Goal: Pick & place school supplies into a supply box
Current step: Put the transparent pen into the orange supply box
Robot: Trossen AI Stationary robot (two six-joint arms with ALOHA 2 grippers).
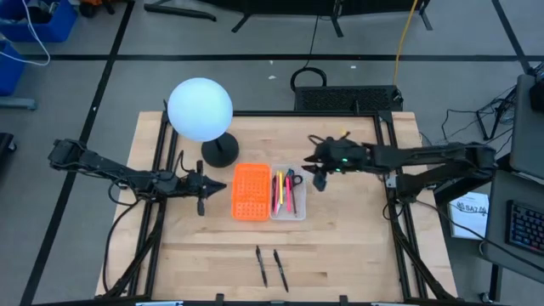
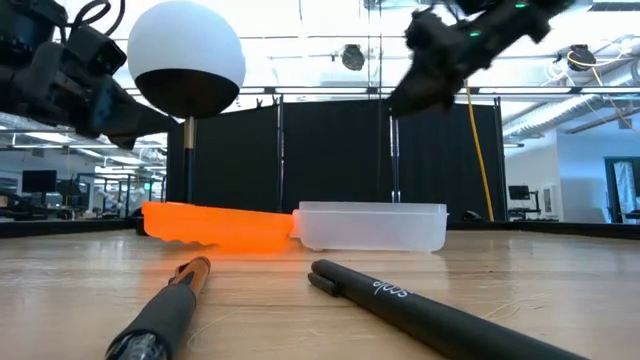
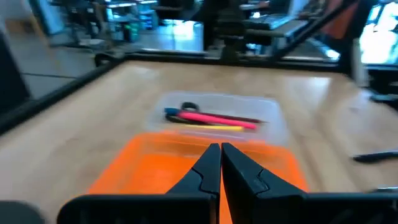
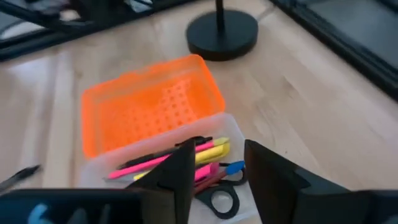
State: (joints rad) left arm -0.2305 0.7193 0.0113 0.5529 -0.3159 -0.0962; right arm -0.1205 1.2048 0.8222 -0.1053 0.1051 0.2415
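Note:
The clear supply box (image 1: 287, 195) lies mid-table. Inside it are pink-red, yellow and black pens (image 4: 168, 160), a blue one, and the black-handled scissors (image 4: 222, 198). Two black pens (image 1: 261, 265) (image 1: 280, 269) lie on the table near its near edge, also seen close up in the low view (image 2: 160, 315) (image 2: 430, 310). My right gripper (image 1: 319, 175) (image 4: 217, 168) is open and hovers above the box's right end, well clear of it (image 2: 430, 70). My left gripper (image 1: 201, 187) (image 3: 221, 163) is shut and waits left of the orange piece.
An orange perforated piece (image 1: 251, 192) lies flush against the box's left side. A lamp with a white globe (image 1: 200, 109) and a black round base (image 1: 220, 151) stands behind it. Bare wood stretches around the two loose pens.

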